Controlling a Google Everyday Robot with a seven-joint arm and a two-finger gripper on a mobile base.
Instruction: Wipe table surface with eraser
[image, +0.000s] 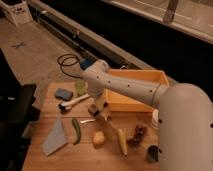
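Note:
The table surface (60, 160) is a light brown plank top filling the lower left of the camera view. A finger of my open gripper, a small dark block with a lighter face, shows above it near the middle, just in front of the orange bin. My gripper (100, 107) points down above the table. The white arm reaches in from the lower right and hides the table's right side.
An orange bin (136, 100) stands at the back right. A blue sponge (63, 93), a white-handled brush (75, 101) and a green cup (81, 88) lie behind left. In front are a grey-blue cloth (55, 138), green pod (76, 130), banana (121, 141), grapes (138, 134) and dark can (151, 153).

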